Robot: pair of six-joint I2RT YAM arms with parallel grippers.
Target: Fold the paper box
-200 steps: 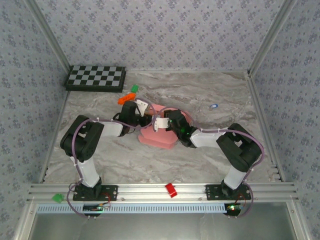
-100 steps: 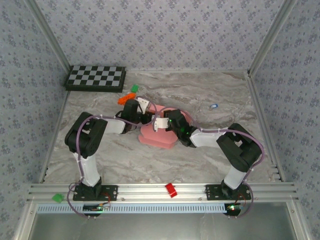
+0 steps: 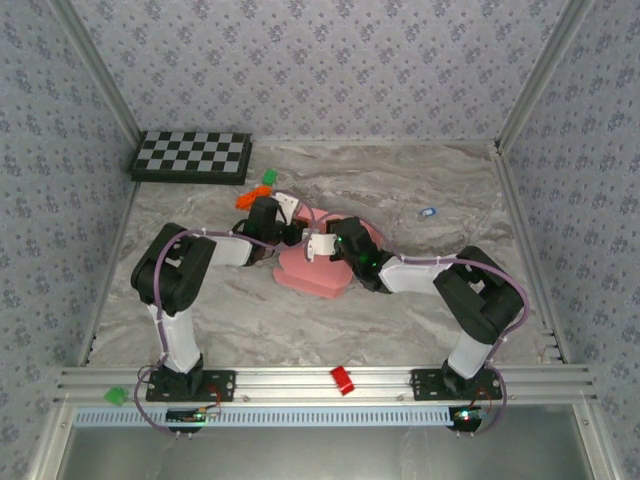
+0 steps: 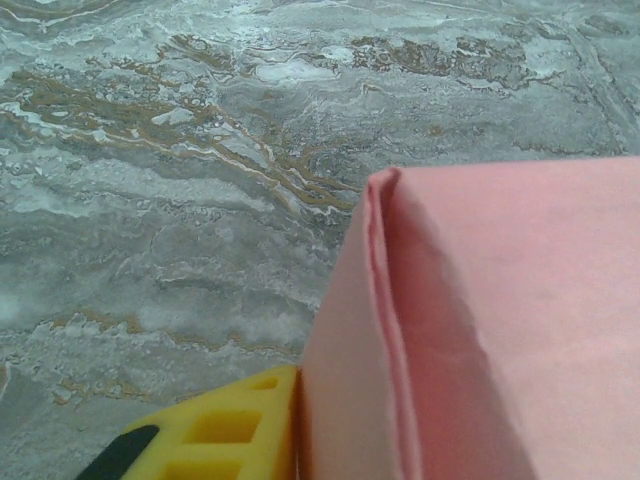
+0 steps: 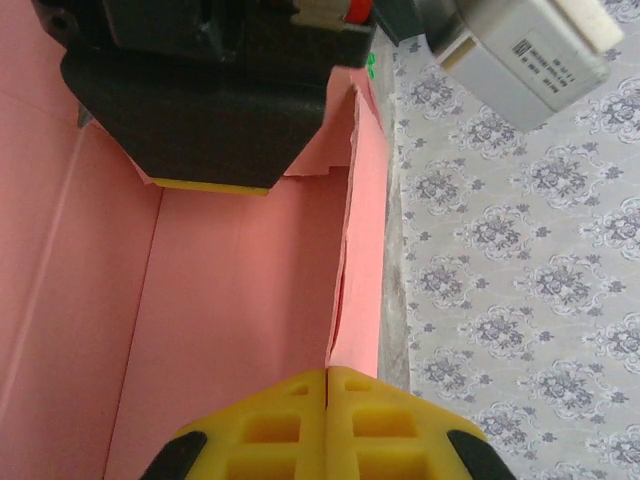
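The left tool [image 3: 292, 236] reaches in from the left to the box's far-left corner. On its wrist camera one yellow finger [image 4: 215, 435] lies against the outer face of an upright pink wall. The right wrist camera shows a yellow strip of that tool on the inner side of the wall. It thus straddles the wall, one finger out and one in, but I cannot tell whether it has closed on the card.

The box [image 3: 318, 272] sits mid-table, between the two tools and touching both, with the bare table [image 3: 420, 180] all round it. It is partly raised, with a flat floor and at least one wall standing with a doubled top edge.

The right tool [image 5: 326, 425] comes in from the right with its pads pressed together. The thin edge of a standing wall runs straight down into their seam, so it looks pinched there.

What matters next is that this wall runs directly away from the right tool toward the left one. The two tools are at opposite ends of one crease line. The right looks placed to steady the card, the left to work the corner.
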